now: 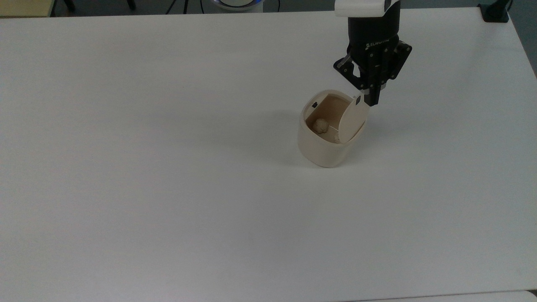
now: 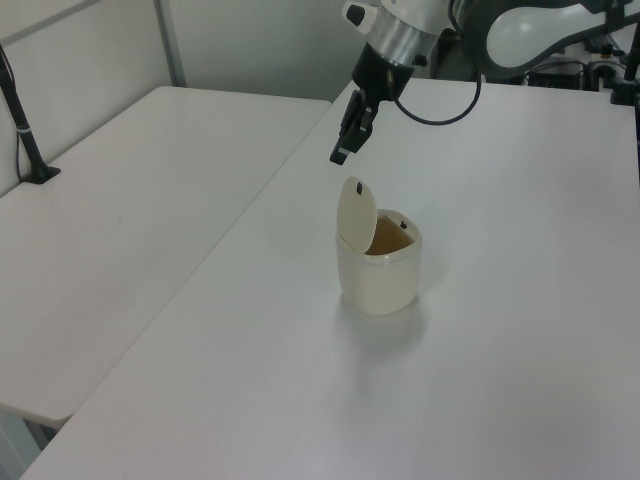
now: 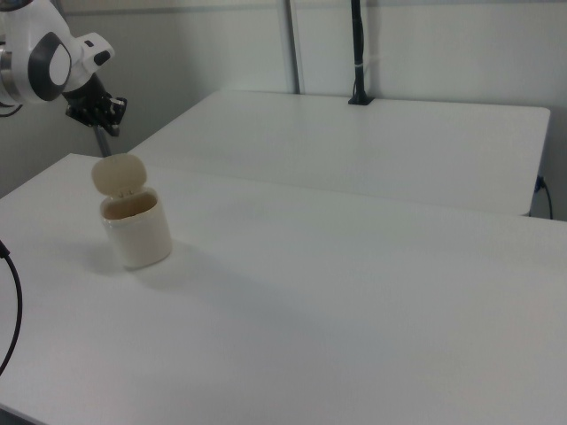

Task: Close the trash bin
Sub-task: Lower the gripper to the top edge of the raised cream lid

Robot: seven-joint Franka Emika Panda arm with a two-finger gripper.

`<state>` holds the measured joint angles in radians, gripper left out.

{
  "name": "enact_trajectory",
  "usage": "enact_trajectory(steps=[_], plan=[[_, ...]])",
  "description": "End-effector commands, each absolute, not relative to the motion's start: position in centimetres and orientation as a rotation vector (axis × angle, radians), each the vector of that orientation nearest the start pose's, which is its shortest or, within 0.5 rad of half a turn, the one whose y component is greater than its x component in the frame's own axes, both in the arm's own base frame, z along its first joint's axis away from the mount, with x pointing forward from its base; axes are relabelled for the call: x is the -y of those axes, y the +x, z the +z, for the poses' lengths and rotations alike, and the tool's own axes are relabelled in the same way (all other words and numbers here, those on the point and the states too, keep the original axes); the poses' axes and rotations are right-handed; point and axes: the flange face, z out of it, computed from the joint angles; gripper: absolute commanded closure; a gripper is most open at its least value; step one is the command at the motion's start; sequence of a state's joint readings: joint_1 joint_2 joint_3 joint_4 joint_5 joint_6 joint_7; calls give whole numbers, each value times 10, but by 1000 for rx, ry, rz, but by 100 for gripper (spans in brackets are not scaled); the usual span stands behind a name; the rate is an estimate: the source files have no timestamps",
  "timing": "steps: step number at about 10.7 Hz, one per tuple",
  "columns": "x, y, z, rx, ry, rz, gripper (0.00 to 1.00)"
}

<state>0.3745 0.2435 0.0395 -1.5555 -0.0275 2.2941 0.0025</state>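
The trash bin (image 1: 322,144), a small cream plastic tub, stands on a white table (image 1: 168,167), toward the top view's right and far edge. Its flat hinged lid (image 1: 354,121) stands nearly upright on the side toward the top view's right, leaving the mouth open; a crumpled pale wad (image 1: 321,125) lies inside. The bin looks light and smooth, likely to slide if shoved, so a gentle push high on the lid's outer face seems best. Beyond it, the black gripper (image 1: 372,100) hangs just behind the lid's top edge, fingers pressed together and holding nothing.
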Motion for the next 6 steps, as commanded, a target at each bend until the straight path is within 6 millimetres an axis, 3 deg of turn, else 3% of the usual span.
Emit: enact_trajectory(steps=[1, 6], plan=[[-272, 624, 547, 899, -2880, -740, 93], [-265, 619, 519, 1118, -2896, -477, 98]])
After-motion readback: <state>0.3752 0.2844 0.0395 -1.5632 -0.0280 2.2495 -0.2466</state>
